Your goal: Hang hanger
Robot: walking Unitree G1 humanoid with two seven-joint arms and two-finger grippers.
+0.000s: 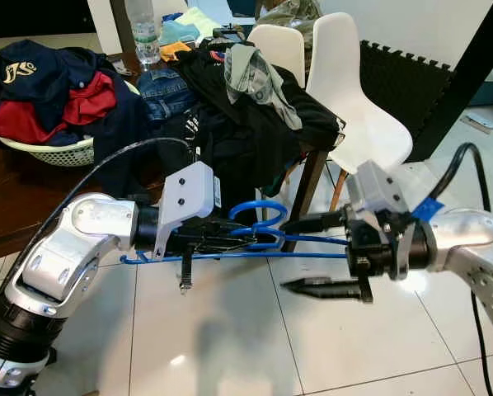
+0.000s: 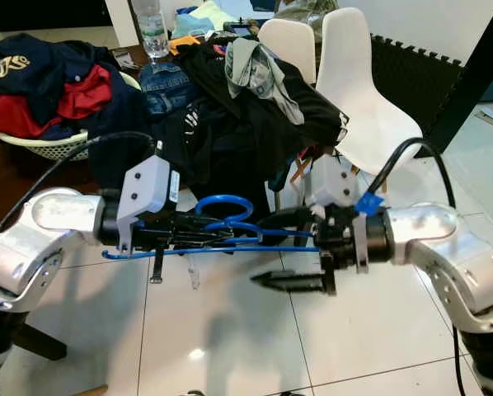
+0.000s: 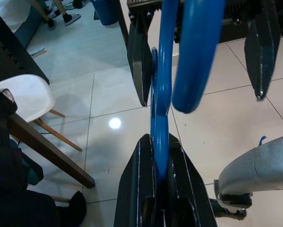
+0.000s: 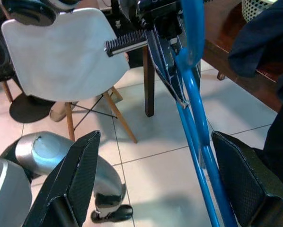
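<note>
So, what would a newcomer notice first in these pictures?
First, the blue hanger held level over the white tile floor: the left tool is shut on it near the hook, while the right tool stands open around its other end. Behind them, a dark table is heaped with clothes, with two white chairs beside it.

Home: clothes-heaped table [image 1: 32, 206] (laundry basket [image 1: 53, 153]), white chairs [image 1: 358, 99].

My two arms are silver, rounded shells joined by black ribbed collars, each wrist carrying a grey box with small dark screws. Black cables loop off both forearms, and blue tape marks the right one. My left tool [image 1: 230, 235] and right tool [image 1: 325, 254] have long black fingers with a woven carbon-like texture.
</note>
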